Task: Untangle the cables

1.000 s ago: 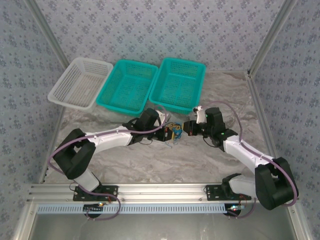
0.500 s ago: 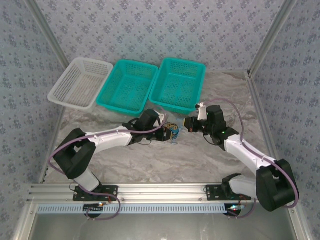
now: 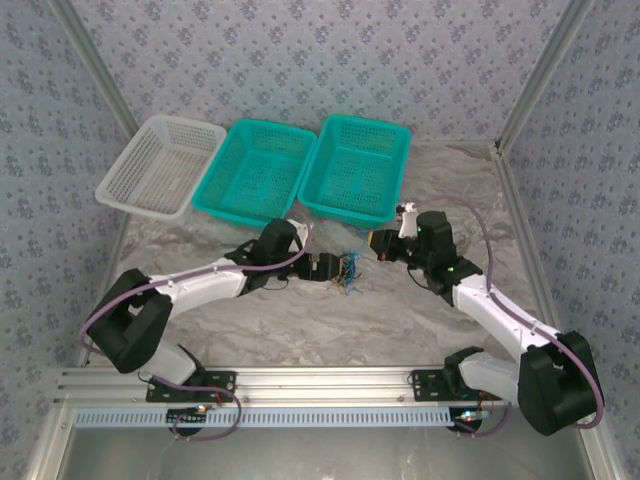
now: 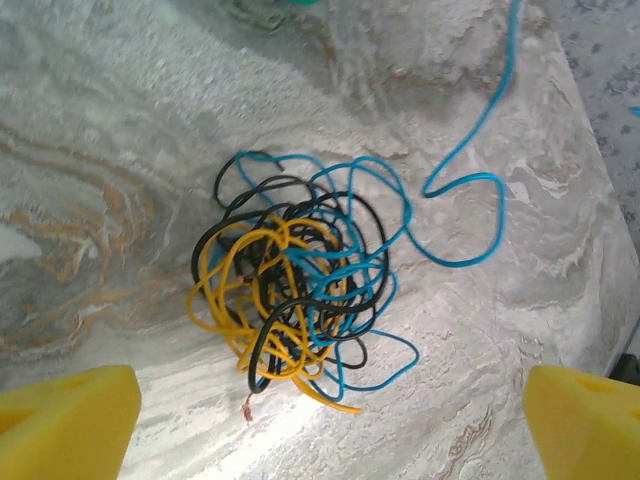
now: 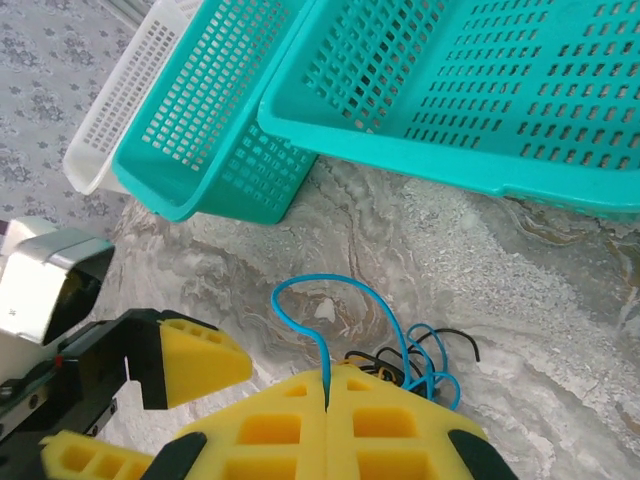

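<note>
**Blue strand (image 5: 340,281) pinched by the right end effector (image 5: 328,385), left end effector (image 4: 325,425) open toward the cables (image 4: 290,290)**

The left arm (image 3: 200,285) lies low and stretched out from the near left corner toward the middle of the worktop (image 3: 300,330). The left end effector is spread wide: in the left wrist view its two yellow fingertips (image 4: 70,425) sit at opposite bottom corners, and the cables lie just beyond them, untouched. The right arm (image 3: 495,310) bends in from the near right corner with its end effector pointing left. Its yellow, grid-moulded fingers (image 5: 290,405) are pressed together on the blue strand, which loops up out of the seam between them. The cables — thin black, yellow and blue wires in a loose round knot — rest on the marbled, crinkled worktop near its middle. They are just before the near rim of a teal perforated plastic basket (image 3: 355,165). A second teal basket (image 3: 258,170) and a white basket (image 3: 160,165) stand to its left.
</note>
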